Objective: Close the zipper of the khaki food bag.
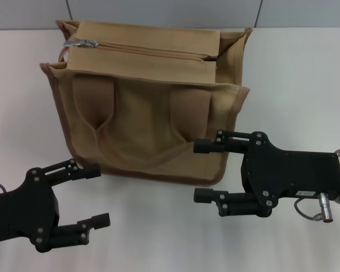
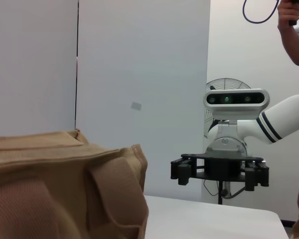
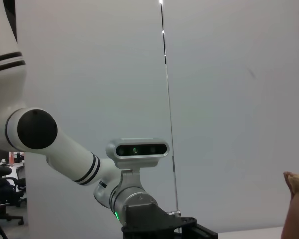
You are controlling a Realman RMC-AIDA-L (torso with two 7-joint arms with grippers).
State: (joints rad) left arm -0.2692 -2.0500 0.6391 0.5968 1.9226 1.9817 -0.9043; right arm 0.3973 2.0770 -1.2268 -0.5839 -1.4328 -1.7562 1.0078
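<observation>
The khaki food bag [image 1: 147,107] stands on the white table [image 1: 294,79], its looped strap handle hanging down the front. The zipper [image 1: 153,50] runs along the top panel, and its silver pull tab [image 1: 81,42] lies at the left end. My left gripper [image 1: 99,195] is open and empty, low at the front left, apart from the bag. My right gripper [image 1: 199,170] is open by the bag's front right corner, its upper finger [image 1: 207,146] overlapping the bag's lower edge. The bag also shows in the left wrist view [image 2: 65,184] and at the edge of the right wrist view [image 3: 296,199].
A grey wall [image 1: 170,11] stands behind the table. In the left wrist view the right gripper [image 2: 219,169] shows farther off, with a fan [image 2: 224,92] and a person [image 2: 296,30] behind. The left arm's gripper [image 3: 159,226] shows in the right wrist view.
</observation>
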